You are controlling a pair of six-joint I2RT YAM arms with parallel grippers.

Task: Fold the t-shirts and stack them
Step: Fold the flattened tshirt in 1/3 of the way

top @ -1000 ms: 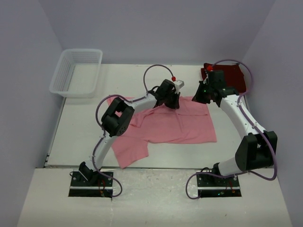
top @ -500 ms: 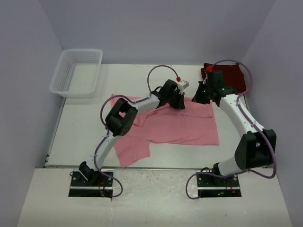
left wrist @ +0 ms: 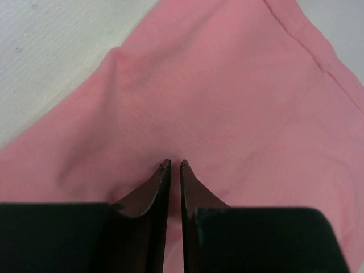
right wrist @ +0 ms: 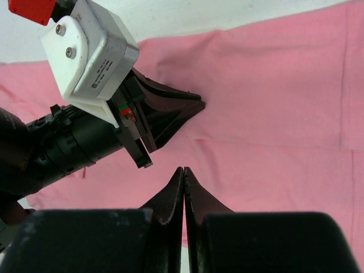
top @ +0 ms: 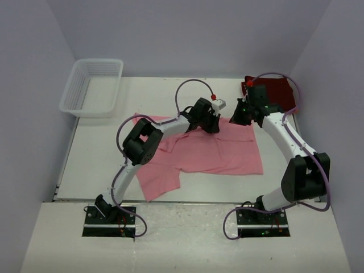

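The light pink t-shirt [top: 216, 153] lies spread across the table's middle, rumpled at its left. It fills the left wrist view [left wrist: 227, 85] and the right wrist view [right wrist: 273, 85]. My left gripper [top: 215, 124] rests tips-down on its far edge. Its jaws [left wrist: 175, 164] stand a narrow gap apart, with a small pucker of cloth at the tips and nothing pinched. My right gripper [top: 236, 118] hovers just right of it, shut [right wrist: 183, 169] with nothing between the fingers. The dark maroon t-shirt [top: 273, 91] lies folded at the back right, partly behind the right arm.
A white lattice basket [top: 91, 85] stands at the back left corner. The left arm's white wrist camera housing [right wrist: 91, 51] sits close ahead of the right gripper. Walls close in the table on the left, right and back.
The left gripper moved right along the pink shirt's far edge and the shirt's right part spread wider. Its jaws have parted slightly. The right gripper stayed shut and nearly still.
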